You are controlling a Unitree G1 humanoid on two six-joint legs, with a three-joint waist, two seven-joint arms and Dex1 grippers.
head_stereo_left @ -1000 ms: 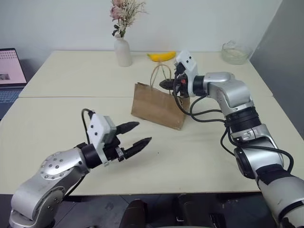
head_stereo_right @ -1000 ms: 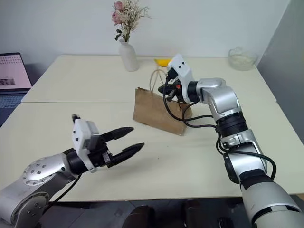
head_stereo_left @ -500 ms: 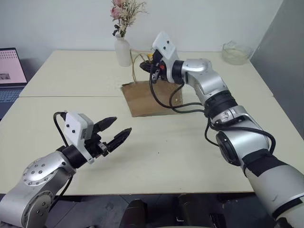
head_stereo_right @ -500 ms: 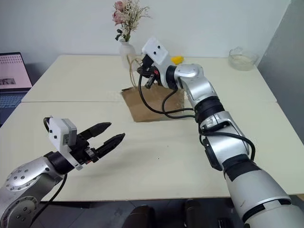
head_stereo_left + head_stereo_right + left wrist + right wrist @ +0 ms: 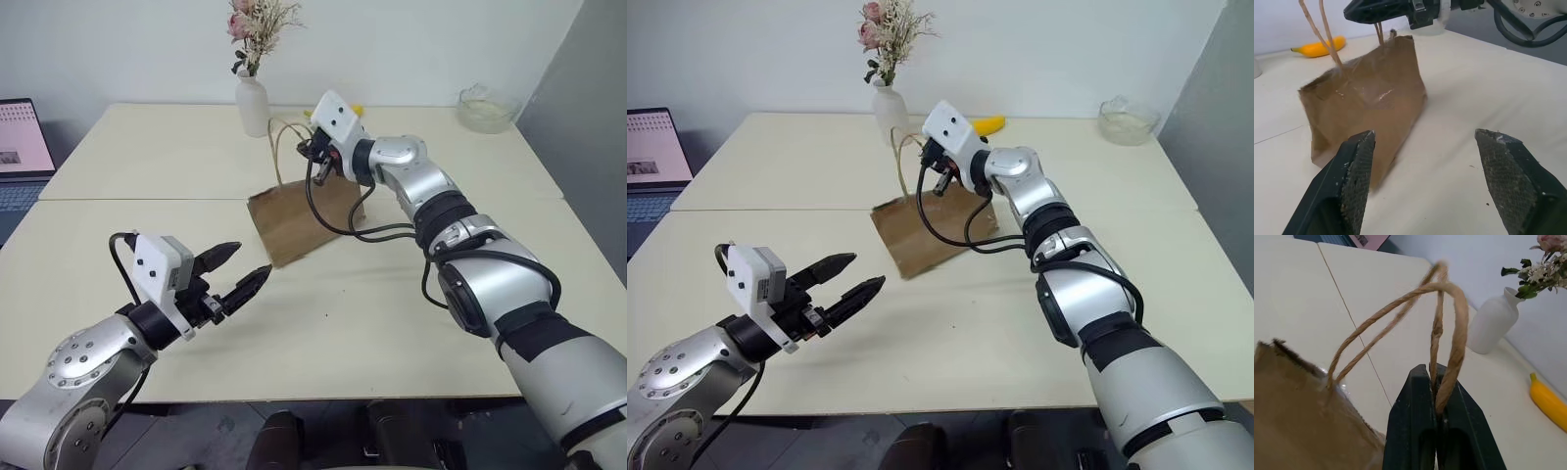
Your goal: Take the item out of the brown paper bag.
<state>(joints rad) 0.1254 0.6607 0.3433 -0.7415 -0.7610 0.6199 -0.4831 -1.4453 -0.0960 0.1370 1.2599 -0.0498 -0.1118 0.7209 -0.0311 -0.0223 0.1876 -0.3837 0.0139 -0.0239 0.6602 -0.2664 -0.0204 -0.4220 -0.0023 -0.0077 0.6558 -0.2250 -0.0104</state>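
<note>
Dragged leftward by its cord handles (image 5: 1449, 333), the brown paper bag (image 5: 304, 217) now tilts beneath my right gripper (image 5: 315, 149), clenched on those handles. My left gripper (image 5: 243, 269) waits spread nearby. Presumably the item sits hidden inside.

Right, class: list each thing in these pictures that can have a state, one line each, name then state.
brown paper bag: tilted on the table, pulled up by both cord handles.
cord handles: pinched between the right gripper's fingers.
right gripper: shut on the cord handles.
left gripper: open, empty, apart from the bag.
banana: lying flat on the table.
vase: upright, holding dried flowers.
laptop: open, screen lit.
</note>
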